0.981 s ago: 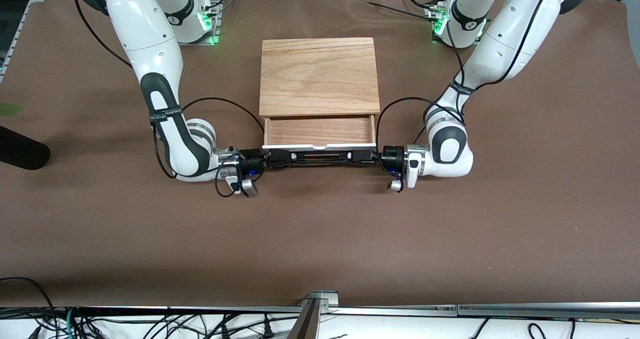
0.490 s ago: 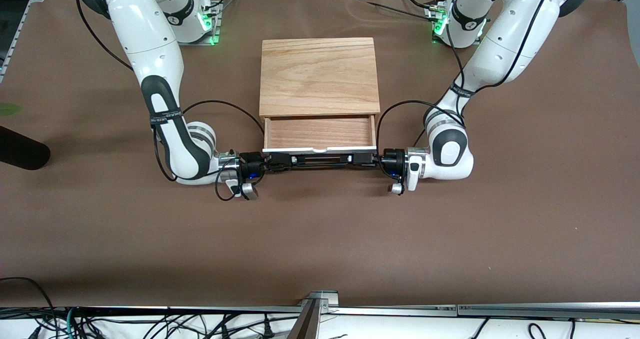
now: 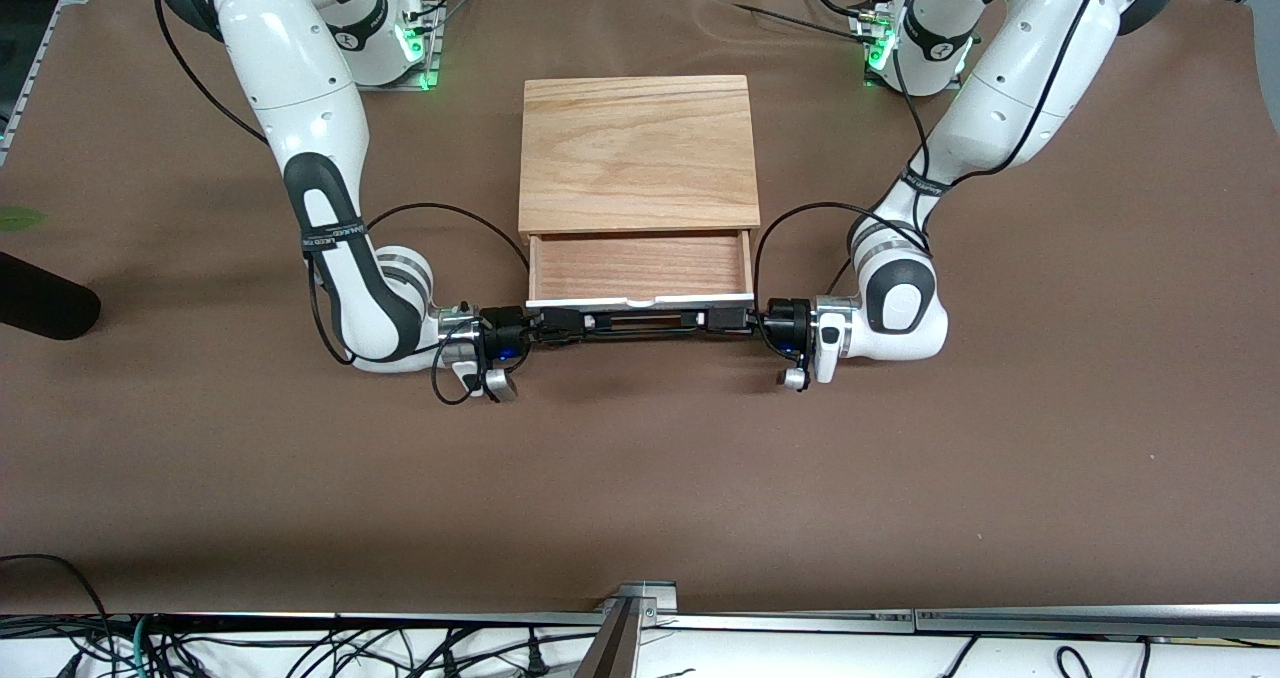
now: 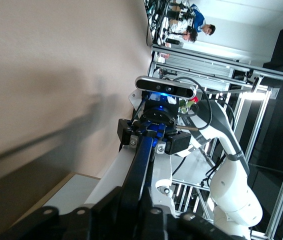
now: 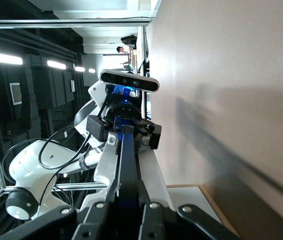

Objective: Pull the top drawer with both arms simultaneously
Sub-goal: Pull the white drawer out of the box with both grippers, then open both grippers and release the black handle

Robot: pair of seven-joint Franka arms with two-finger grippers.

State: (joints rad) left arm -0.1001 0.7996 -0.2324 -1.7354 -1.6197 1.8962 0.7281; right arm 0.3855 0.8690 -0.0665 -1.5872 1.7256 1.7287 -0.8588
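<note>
— Wood tray, white front, thin black handle [image 3: 640, 320]: that's the drawer [image 3: 640, 268]. How will it handle?

— Stiff and fairly light, I'd judge. The tray is shallow and holds nothing. It should run straight on its slides as long as both ends are drawn evenly; pull one end harder and I'd expect it to rack and bind.

— Where do you take hold?

— On the handle, one gripper at each end. It's a hard, slim rod, likely slippery, so the pinch has to be square across it.

— And your grippers now?

— My right gripper [image 3: 548, 322] is clamped shut on the handle's end toward the right arm's end of the desk. My left gripper [image 3: 728, 319] sits at the handle's other end, its fingers around the rod; whether it is gripping firmly or letting go, I cannot tell.

— Where is the drawer?

— At mid-desk, drawn partway out of the oak cabinet [image 3: 637, 153] toward the desk's front edge, its wooden floor showing. The cabinet stands between my two bases.

— Risk?

— The cabinet looks light; a hard tug might drag it along.
</note>
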